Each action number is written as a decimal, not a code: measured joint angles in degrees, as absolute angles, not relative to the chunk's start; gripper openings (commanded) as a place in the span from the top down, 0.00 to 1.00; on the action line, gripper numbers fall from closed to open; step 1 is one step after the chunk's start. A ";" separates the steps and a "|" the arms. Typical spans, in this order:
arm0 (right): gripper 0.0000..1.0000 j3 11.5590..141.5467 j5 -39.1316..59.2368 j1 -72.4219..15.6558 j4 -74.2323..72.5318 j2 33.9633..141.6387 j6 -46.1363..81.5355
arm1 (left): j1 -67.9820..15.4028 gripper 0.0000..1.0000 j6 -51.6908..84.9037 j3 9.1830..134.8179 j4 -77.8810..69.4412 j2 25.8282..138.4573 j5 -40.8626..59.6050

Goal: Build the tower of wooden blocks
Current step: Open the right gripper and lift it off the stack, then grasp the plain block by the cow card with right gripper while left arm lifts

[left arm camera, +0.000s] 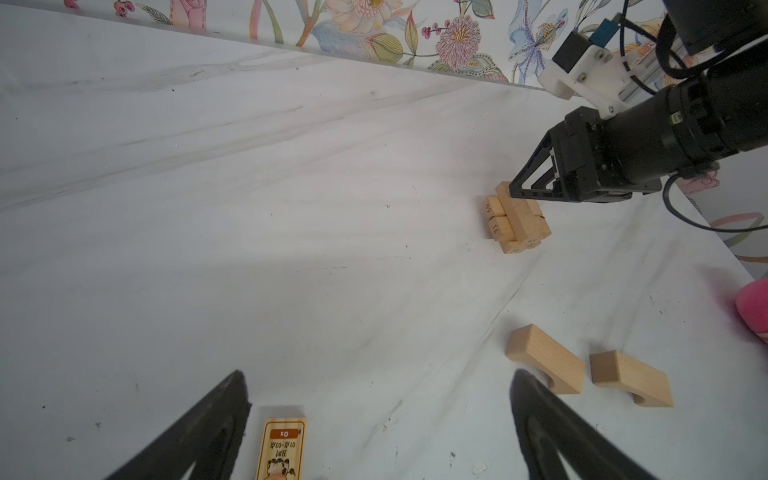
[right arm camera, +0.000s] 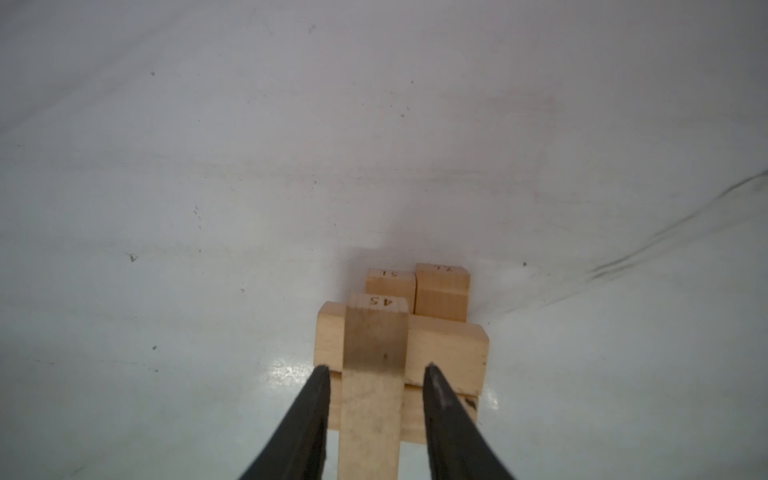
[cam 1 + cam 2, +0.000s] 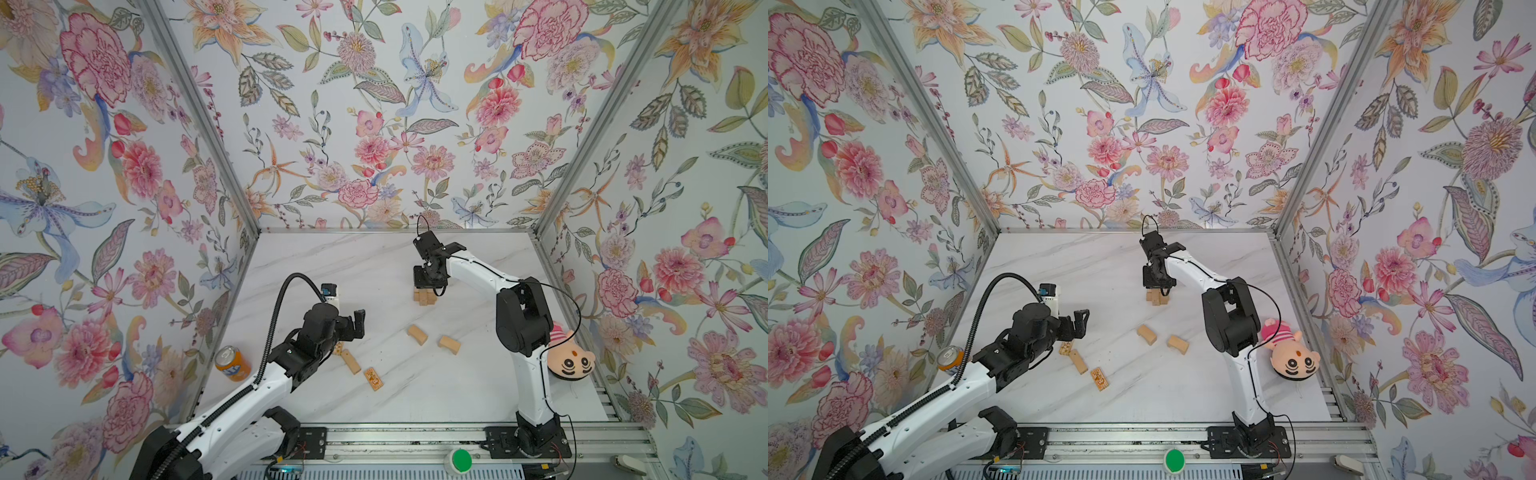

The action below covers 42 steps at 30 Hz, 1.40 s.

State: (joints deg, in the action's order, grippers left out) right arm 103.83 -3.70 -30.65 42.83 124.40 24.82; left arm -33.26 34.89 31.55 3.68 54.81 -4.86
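Observation:
The tower [image 3: 424,297] [image 3: 1156,298] [image 1: 519,224] is a low stack of tan wood blocks in crossed layers at mid-table. My right gripper [image 3: 429,289] [image 2: 377,365] hangs over it, open only a little. Its fingers straddle the top block marked 45 [image 2: 374,328], which rests on the stack with a thin gap on each side. My left gripper [image 3: 353,328] [image 1: 379,374] hovers wide open and empty above a printed block [image 1: 282,449]. Loose blocks lie nearby: a plain one [image 3: 351,361], another printed one [image 3: 374,378] and two notched ones [image 3: 417,334] [image 3: 449,345].
An orange soda can [image 3: 232,363] stands by the left wall beside my left arm. A pink striped plush doll [image 3: 569,361] lies against the right wall behind my right arm. A green button [image 3: 461,459] sits on the front rail.

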 measured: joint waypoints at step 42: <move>0.53 74.65 -2.28 -63.00 28.69 100.40 28.56 | -32.99 0.03 46.54 16.84 16.05 27.70 -6.70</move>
